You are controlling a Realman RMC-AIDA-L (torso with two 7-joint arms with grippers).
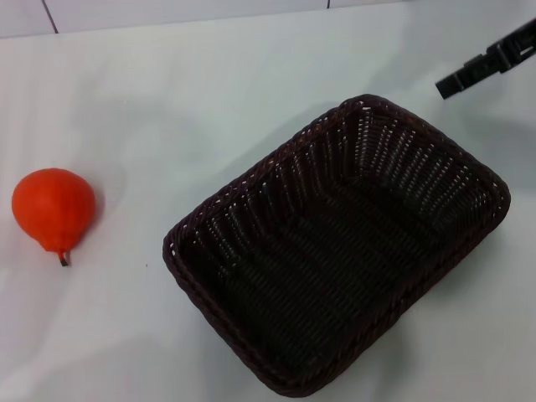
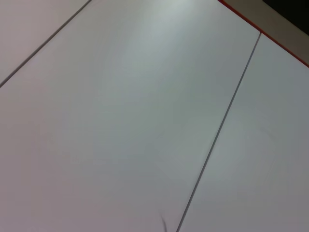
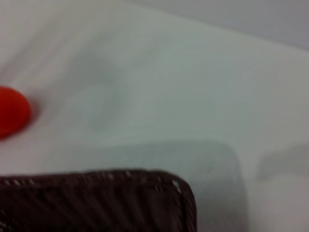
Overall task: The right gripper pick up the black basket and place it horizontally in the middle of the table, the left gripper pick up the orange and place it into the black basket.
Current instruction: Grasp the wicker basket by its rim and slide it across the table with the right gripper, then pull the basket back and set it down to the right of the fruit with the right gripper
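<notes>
right gripper (image 1: 450, 83): in the air at far right, reaching inward | left gripper: not seen

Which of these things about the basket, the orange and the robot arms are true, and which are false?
1. The orange is inside the basket. False: it lies on the table, to the basket's left and apart from it.
2. The basket is empty. True.
3. The right gripper is holding the basket. False: it is beyond the basket's far right corner, not touching it.
4. The orange's stem points toward the robot. True.
5. The left gripper shows in the head view. False: no left arm is visible there.
</notes>
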